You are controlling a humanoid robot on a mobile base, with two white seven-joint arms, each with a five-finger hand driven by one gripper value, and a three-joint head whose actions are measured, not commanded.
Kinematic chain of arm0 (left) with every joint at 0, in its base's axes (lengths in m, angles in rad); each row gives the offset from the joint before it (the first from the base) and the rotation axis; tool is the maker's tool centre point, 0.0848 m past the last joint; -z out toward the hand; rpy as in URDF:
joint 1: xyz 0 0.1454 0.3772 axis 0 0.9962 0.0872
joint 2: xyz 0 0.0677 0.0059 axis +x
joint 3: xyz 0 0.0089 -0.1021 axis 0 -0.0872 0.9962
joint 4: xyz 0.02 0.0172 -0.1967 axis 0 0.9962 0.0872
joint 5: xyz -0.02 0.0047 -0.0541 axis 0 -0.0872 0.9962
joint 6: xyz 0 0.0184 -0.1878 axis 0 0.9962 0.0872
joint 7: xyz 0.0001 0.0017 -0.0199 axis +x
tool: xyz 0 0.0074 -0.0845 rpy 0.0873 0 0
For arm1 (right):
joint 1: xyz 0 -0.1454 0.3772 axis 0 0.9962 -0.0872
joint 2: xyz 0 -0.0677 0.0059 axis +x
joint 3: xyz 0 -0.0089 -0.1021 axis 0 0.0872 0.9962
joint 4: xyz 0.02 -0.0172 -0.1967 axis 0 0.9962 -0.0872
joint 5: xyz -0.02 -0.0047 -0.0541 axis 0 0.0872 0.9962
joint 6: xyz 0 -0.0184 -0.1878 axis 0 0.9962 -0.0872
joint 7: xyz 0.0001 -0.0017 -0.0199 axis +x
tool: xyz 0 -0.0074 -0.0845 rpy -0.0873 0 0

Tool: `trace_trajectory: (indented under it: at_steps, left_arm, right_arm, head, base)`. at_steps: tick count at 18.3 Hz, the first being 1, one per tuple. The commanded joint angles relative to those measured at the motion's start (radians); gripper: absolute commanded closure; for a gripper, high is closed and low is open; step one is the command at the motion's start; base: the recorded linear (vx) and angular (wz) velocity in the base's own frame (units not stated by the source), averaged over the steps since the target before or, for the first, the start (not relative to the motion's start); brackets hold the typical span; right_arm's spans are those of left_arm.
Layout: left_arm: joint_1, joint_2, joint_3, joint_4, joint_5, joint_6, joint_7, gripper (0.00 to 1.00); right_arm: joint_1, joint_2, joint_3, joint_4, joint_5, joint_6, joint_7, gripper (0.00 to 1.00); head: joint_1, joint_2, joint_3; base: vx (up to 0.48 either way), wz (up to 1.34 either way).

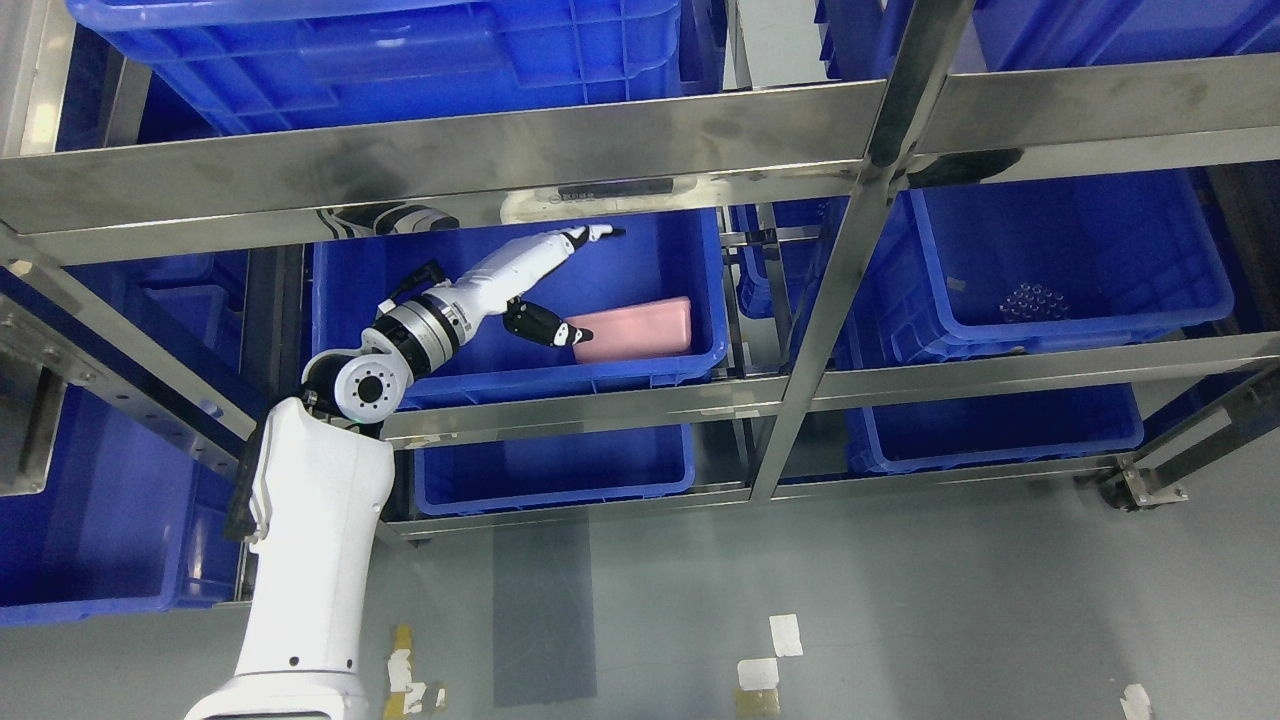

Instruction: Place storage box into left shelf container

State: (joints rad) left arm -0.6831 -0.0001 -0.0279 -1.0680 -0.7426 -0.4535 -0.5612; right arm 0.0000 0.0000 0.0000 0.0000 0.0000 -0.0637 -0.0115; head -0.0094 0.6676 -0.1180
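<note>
The storage box lies inside the left shelf container, against its front wall, long axis running left-right, right end slightly raised. The left hand hovers open, thumb touching the box's left end. Risk: withdrawal could snag the box or strike the shelf rail.

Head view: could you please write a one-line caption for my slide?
Left hand, fingers spread, reaches into the left blue bin on the steel shelf, thumb at the pink box lying inside.

Warehouse | steel shelving | blue plastic bins | grey concrete floor
</note>
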Motion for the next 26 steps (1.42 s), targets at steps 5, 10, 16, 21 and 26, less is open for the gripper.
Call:
trace_trajectory:
  at_steps: [5, 10, 16, 21, 26]
  left_arm:
    - [0.227, 0.018, -0.127, -0.087, 0.619, 0.019, 0.178, 0.01]
    - [0.457, 0.018, -0.129, -0.462, 0.706, 0.119, 0.456, 0.01]
    - [0.511, 0.018, -0.13, -0.613, 0.742, 0.251, 0.567, 0.01]
    - [0.508, 0.018, -0.096, -0.612, 0.786, 0.326, 0.569, 0.01]
    - [0.508, 0.018, -0.057, -0.612, 0.786, 0.332, 0.569, 0.0]
  right_arm:
    - [-0.006, -0.017, -0.003, -0.017, -0.002, -0.001, -0.001, 0.0]
    - [-0.006, -0.017, -0.003, -0.017, -0.002, -0.001, -0.002, 0.0]
    - [-0.006, -0.017, -0.003, -0.017, -0.002, -0.001, -0.001, 0.0]
    - [-0.006, -0.017, -0.003, -0.017, -0.002, -0.001, -0.002, 0.0]
    - [-0.006, -0.017, -0.003, -0.017, -0.002, -0.001, -0.002, 0.0]
  head:
    - [0.0, 0.0, 0.0]
    - [0.0, 0.0, 0.0]
    - [0.0, 0.0, 0.0]
    - [0.0, 0.0, 0.0]
    - [0.0, 0.0, 0.0]
  base:
    - [0.0, 0.0]
    - [0.0, 0.0]
    - [0.0, 0.0]
    - [0.0, 0.0]
    - [0.0, 0.0]
